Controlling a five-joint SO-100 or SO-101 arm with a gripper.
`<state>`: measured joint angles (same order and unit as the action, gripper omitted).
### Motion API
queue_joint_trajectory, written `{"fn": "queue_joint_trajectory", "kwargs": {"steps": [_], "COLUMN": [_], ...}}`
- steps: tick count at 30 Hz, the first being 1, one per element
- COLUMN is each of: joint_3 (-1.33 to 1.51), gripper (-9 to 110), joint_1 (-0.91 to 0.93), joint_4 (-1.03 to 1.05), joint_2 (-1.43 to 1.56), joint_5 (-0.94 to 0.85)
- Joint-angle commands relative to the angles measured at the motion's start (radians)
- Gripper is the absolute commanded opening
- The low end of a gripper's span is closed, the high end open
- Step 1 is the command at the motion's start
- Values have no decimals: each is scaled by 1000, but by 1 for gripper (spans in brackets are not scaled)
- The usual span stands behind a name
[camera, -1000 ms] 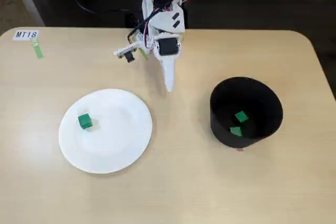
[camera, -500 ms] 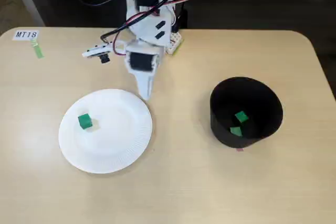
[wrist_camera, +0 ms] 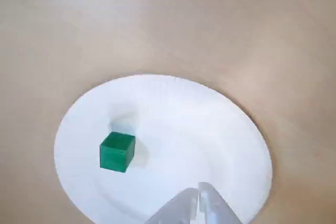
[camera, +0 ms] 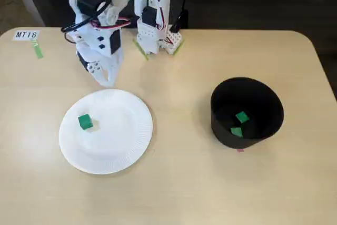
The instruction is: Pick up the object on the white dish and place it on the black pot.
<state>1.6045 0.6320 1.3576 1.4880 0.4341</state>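
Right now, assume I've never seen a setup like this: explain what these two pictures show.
This is a small white robot arm on a tan table. The fixed view looks down at the whole table; the wrist view comes from a camera riding on the arm, so its gripper pokes in at the bottom edge. A white paper plate holds one green cube. To the right in the fixed view stands a black pot with two green pieces already inside. The gripper looks shut and holds nothing.
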Motion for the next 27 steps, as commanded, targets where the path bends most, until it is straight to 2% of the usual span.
{"fn": "queue_joint_trajectory", "kwargs": {"steps": [1, 6, 16, 27], "joint_3": [-135, -250, -258, -258], "gripper": [0, 1, 25, 25], "joint_1": [35, 43, 21, 17], "joint_4": [26, 31, -32, -101], "joint_2": [-61, -184, -219, -307], "joint_5": [-6, 9, -26, -92]}}
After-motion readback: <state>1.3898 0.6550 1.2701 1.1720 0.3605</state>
